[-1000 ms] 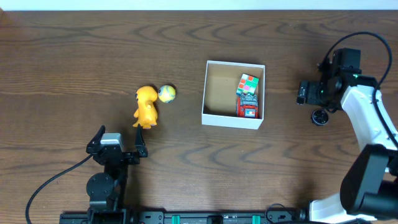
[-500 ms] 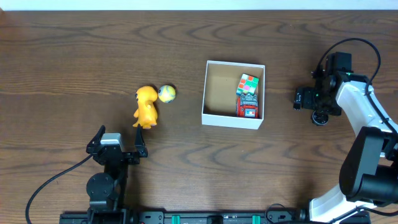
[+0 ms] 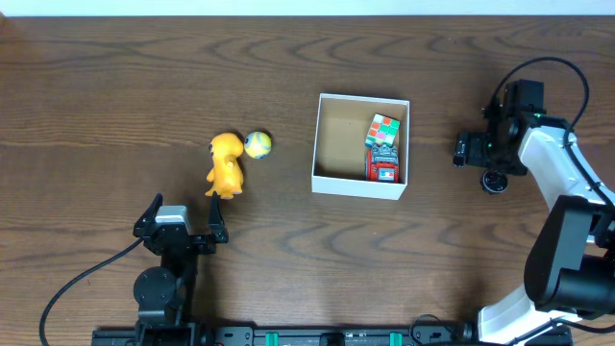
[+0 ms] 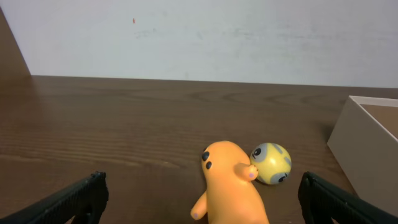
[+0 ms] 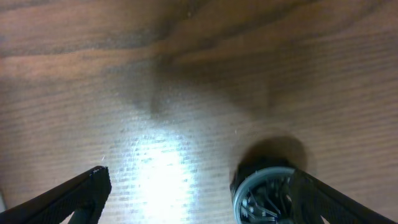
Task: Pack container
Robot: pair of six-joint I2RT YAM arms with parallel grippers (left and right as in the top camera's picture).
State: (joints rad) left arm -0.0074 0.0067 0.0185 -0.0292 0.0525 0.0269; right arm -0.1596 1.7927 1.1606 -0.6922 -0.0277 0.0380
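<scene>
The container [image 3: 332, 144] is a white-walled square box with a brown inside, at the table's middle; its corner shows in the left wrist view [image 4: 367, 140]. A colour cube [image 3: 384, 129] and a red toy [image 3: 382, 169] lie in its right side. An orange figure [image 3: 226, 165] and a yellow ball [image 3: 258, 144] lie touching, left of the box, and show in the left wrist view [image 4: 233, 186] [image 4: 271, 163]. My left gripper [image 3: 183, 217] [image 4: 202, 208] is open, raised, just short of the figure. My right gripper [image 3: 488, 161] [image 5: 202, 199] is open above a small black wheel [image 3: 495, 182] [image 5: 264, 193], which lies by its right finger.
A wall [image 4: 199, 37] rises behind the table's far edge. The right arm's white links [image 3: 567, 183] run along the right side of the table, with a black cable looping above them.
My right gripper has moved down, closer over the black wheel. The left arm and the toys have not moved.
</scene>
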